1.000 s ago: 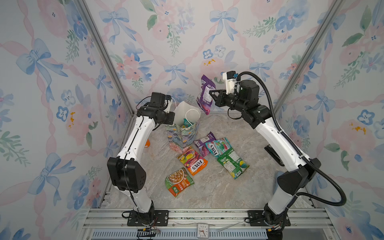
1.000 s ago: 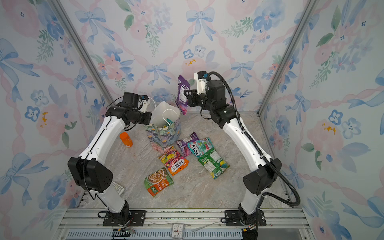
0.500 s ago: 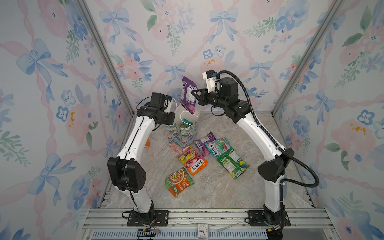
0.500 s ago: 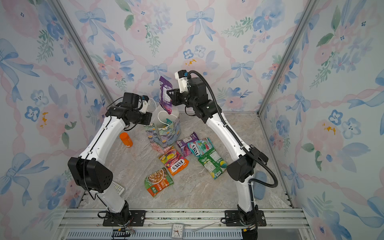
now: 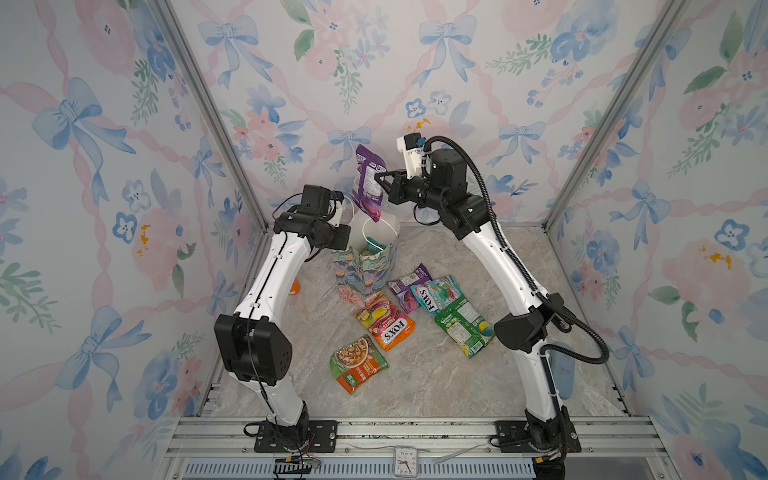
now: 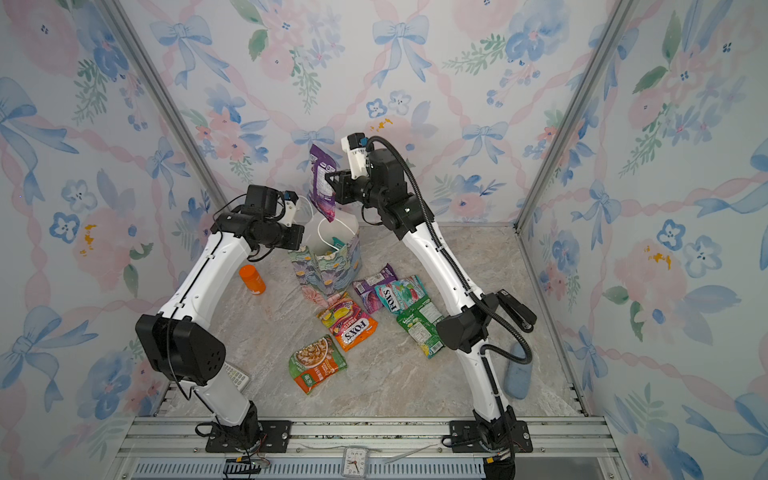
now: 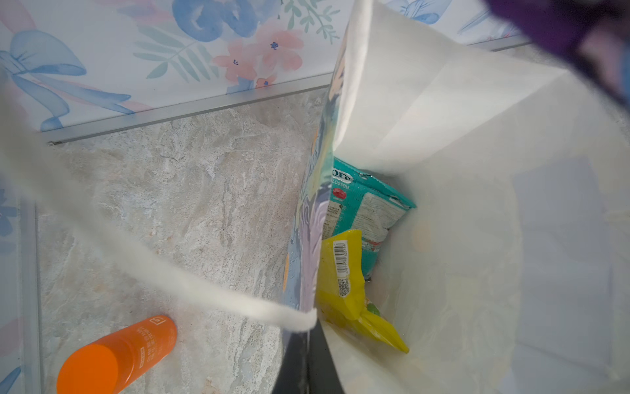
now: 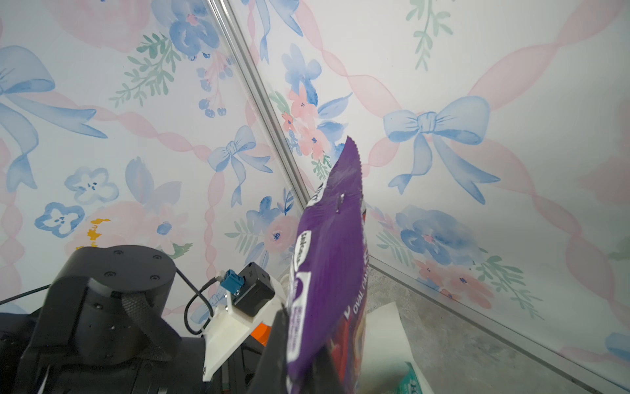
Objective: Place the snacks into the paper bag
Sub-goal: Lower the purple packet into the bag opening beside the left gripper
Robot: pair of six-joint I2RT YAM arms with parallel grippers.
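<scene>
The right gripper (image 5: 380, 181) has travelled to the left in the last second and now hangs above the mouth of the paper bag (image 5: 368, 268). Its jaws pinch the purple packet (image 5: 365, 187) by one edge, and the packet's lower corner reaches down to the white rim. The left gripper (image 5: 341, 241) stays pressed together on the bag's wall and holds it open. A teal packet (image 7: 364, 204) and a yellow packet (image 7: 341, 273) lie inside already. I judge the release is close; five other snacks (image 5: 386, 322) wait on the table (image 5: 436, 382).

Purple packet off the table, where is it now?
In both top views the purple packet hangs by the back wall, pinched in the right tool, its lower end over the open paper bag.
</scene>
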